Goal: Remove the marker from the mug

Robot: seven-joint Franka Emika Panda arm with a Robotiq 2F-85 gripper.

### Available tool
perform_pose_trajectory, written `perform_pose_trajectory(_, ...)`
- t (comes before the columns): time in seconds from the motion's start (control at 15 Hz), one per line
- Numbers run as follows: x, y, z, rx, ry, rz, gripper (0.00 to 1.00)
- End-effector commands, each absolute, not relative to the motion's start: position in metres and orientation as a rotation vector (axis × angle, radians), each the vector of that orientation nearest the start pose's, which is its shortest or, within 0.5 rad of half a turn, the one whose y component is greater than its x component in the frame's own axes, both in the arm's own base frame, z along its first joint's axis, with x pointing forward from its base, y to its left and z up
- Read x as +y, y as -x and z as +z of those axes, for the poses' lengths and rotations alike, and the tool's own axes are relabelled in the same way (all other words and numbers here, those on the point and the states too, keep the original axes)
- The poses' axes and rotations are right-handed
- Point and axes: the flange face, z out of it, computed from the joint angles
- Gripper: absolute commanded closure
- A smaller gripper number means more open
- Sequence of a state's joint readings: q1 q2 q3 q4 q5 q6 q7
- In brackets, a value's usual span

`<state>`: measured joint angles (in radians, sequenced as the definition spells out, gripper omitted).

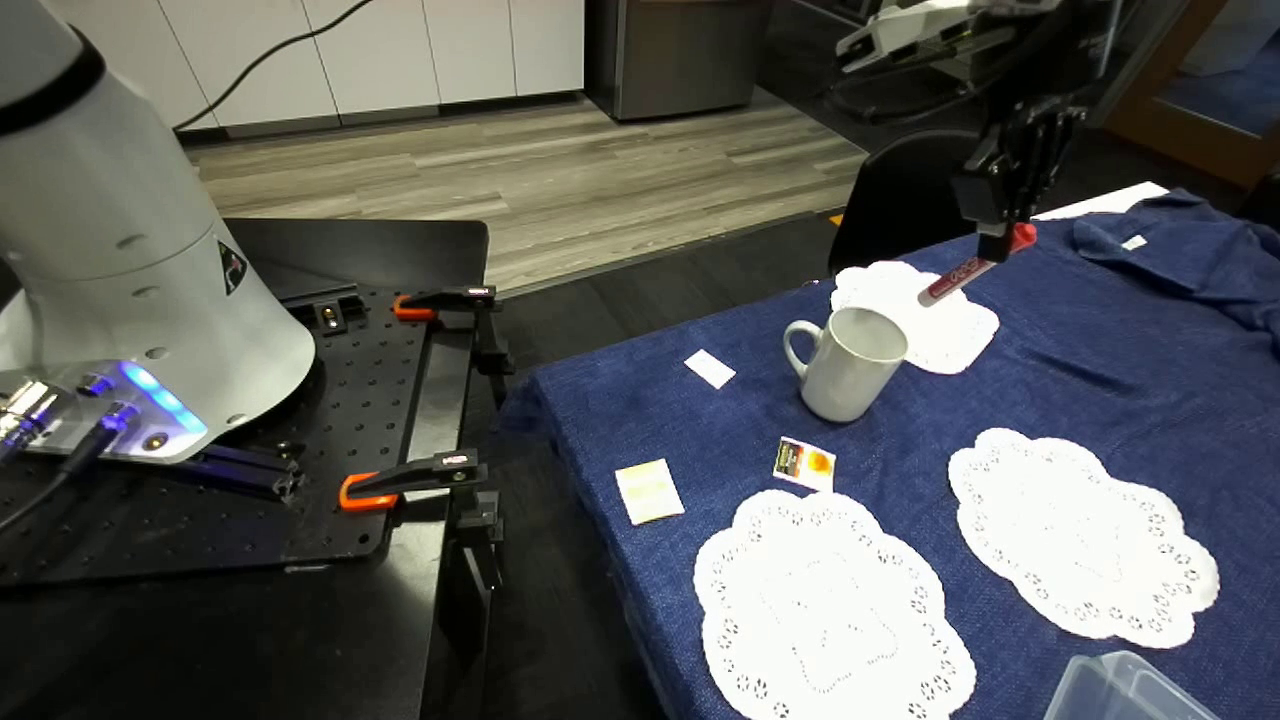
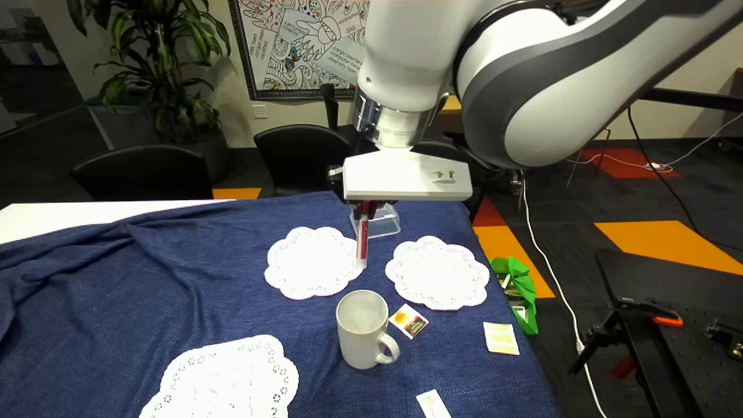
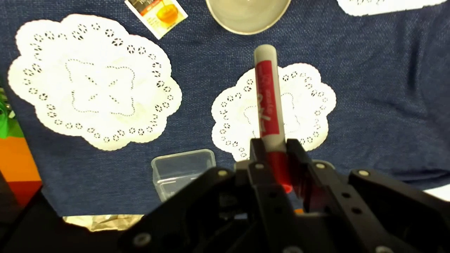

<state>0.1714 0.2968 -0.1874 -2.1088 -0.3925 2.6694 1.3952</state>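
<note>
The marker (image 1: 957, 280) is a thin red and white stick with a red cap; it also shows in an exterior view (image 2: 362, 238) and the wrist view (image 3: 269, 95). My gripper (image 1: 997, 243) is shut on its red cap end, seen closely in the wrist view (image 3: 272, 146). The marker is tilted, its white end pointing down toward the mug side, held above the table. The white mug (image 1: 850, 368) stands upright on the blue cloth with its handle to the side, apart from the marker. It also shows in an exterior view (image 2: 361, 334) and, cut off, in the wrist view (image 3: 248, 17).
White lace doilies (image 1: 825, 620) lie around the mug on the blue cloth (image 2: 116, 302). A tea packet (image 2: 408, 321), a yellowish packet (image 2: 501, 338) and a small white packet (image 1: 710, 369) lie near it. A clear plastic box (image 3: 184, 154) stands near a table edge. Black chairs (image 2: 142, 174) stand behind.
</note>
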Motion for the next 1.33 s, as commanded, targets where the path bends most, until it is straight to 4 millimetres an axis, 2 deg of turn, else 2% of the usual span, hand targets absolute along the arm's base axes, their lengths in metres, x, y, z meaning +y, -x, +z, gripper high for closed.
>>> perform_pose_trajectory(0.0, 0.001, -0.602, 0.310, 1.368, 2.850, -0.436, 0.95)
perform_pose_trajectory(0.13, -0.006, -0.605, 0.311, 1.241, 2.942, -0.325, 0.95)
perform_pose_trajectory(0.2, -0.001, -0.602, 0.302, 1.337, 2.882, -0.405, 0.95)
perform_pose_trajectory(0.27, -0.004, -0.602, 0.303, 1.324, 2.891, -0.392, 0.81)
perform_pose_trajectory(0.53, -0.002, -0.602, 0.300, 1.325, 2.899, -0.390, 0.81)
perform_pose_trajectory(0.6, -0.002, -0.602, 0.300, 1.323, 2.900, -0.389, 0.95)
perform_pose_trajectory(0.93, -0.038, -0.616, 0.292, 1.218, 2.990, -0.337, 0.95)
perform_pose_trajectory(1.27, -0.072, -0.632, 0.288, 0.996, 3.087, -0.252, 0.95)
